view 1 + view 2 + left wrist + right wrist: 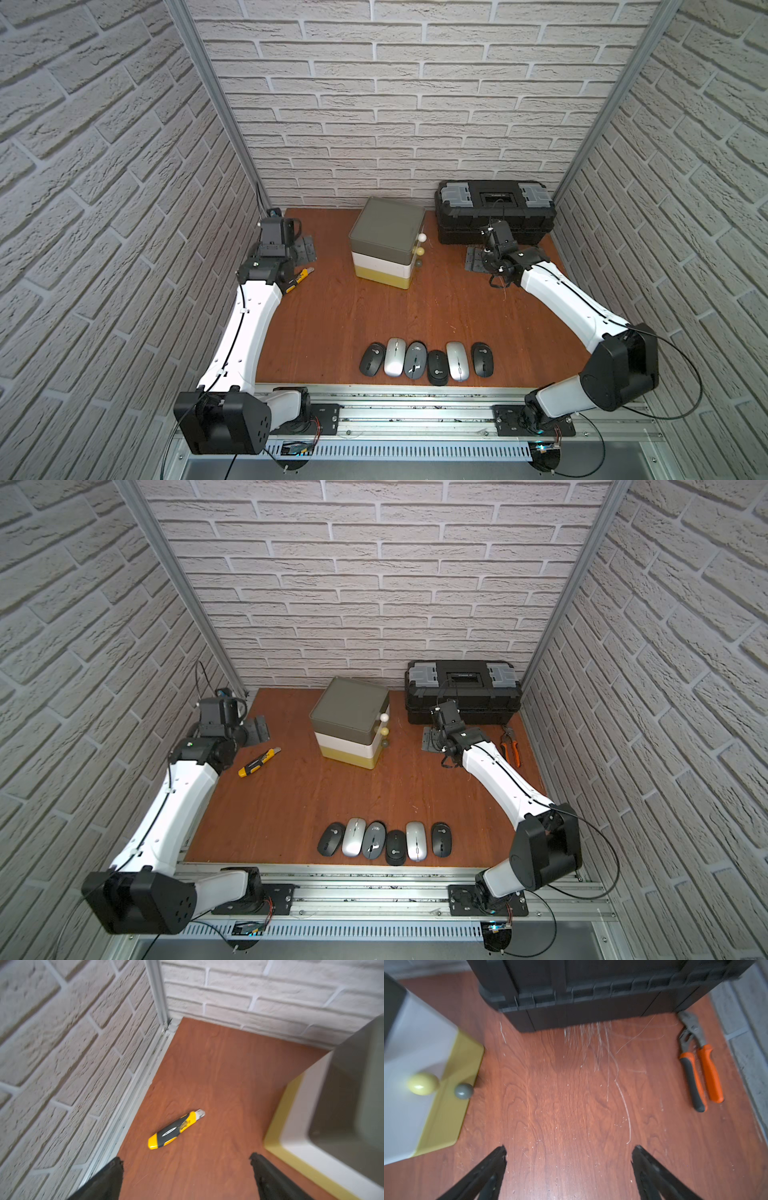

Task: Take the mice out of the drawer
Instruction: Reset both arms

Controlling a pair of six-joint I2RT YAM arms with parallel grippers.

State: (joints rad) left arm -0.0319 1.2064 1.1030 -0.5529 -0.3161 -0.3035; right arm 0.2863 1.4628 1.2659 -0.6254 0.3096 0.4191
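Six mice (pixel 415 359) sit out on the desk (pixel 332 316); left claw (pixel 186 1158) and right claw (pixel 570 1148) are both spread wide and hold nothing.

From biggest down, I see in both top views the black toolbox (pixel 494 212) against the back wall at the right. Just left of it is the drawer unit (pixel 386 232), with grey, white and yellow tiers that look pushed in and knobs (pixel 423 1083) facing the toolbox. My left claw hangs over bare desk near the far left corner. My right claw hangs in front of the toolbox, between the drawer unit and the pliers (pixel 704 1072). The mice lie side by side in a row along the near edge (three black, two silver, one grey), well apart from the drawer unit. The knife (pixel 175 1130) lies flat near the left wall, close to the left claw but untouched.
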